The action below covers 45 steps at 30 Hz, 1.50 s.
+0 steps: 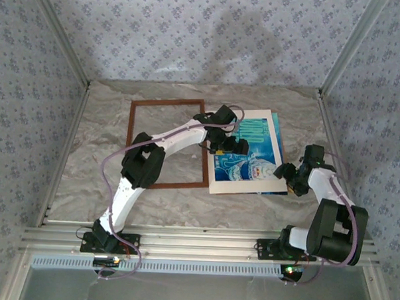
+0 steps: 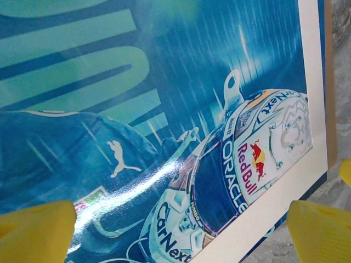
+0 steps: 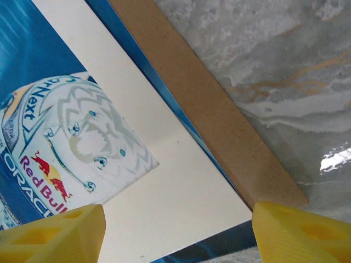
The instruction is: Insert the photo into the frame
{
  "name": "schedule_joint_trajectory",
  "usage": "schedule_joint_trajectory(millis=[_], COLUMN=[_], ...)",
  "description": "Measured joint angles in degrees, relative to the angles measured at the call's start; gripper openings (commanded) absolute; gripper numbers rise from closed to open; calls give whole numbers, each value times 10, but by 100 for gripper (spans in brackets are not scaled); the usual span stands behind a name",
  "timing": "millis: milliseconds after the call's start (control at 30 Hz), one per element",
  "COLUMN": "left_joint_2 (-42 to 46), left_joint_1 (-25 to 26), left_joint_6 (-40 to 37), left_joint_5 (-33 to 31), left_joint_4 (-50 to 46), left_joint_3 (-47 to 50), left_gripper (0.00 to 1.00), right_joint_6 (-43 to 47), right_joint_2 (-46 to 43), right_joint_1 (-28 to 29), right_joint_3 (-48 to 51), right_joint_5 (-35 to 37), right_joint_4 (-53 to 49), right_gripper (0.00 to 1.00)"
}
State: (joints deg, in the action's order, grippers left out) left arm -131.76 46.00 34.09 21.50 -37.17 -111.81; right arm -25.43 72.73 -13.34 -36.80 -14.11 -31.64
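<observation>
The left gripper (image 2: pixel 178 233) hovers with its yellow fingers spread wide, holding nothing, right over the photo (image 2: pixel 137 109) (the white-helmeted figure sits between them). The right gripper (image 3: pixel 175 235), also parted and empty, hangs above a corner of the cream mat (image 3: pixel 181 192) and the brown backing board (image 3: pixel 219 109). The photo lies flat on the table (image 1: pixel 158 201), just right of the frame (image 1: pixel 165 102) and outside it.

Diffuse even light, soft shadow on the back wall (image 1: pixel 245 32), glare streak across the glossy photo (image 2: pixel 137 186), top view slightly soft, wrist views sharp mid-frame.
</observation>
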Motion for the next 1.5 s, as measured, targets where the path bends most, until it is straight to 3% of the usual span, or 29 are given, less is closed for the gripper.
schedule_joint_trajectory(millis=[1100, 1500], left_joint_2=[-19, -19], left_joint_1=[-2, -2], left_joint_6=[-2, -4], left_joint_5=[1, 2], left_joint_4=[-14, -12], left_joint_3=[13, 15], left_gripper=[99, 98], right_joint_6=[15, 20], right_joint_2=[-30, -62], right_joint_1=[-16, -16], right_joint_3=[29, 29], right_joint_5=[-76, -144], right_joint_4=[50, 90], right_gripper=[76, 67])
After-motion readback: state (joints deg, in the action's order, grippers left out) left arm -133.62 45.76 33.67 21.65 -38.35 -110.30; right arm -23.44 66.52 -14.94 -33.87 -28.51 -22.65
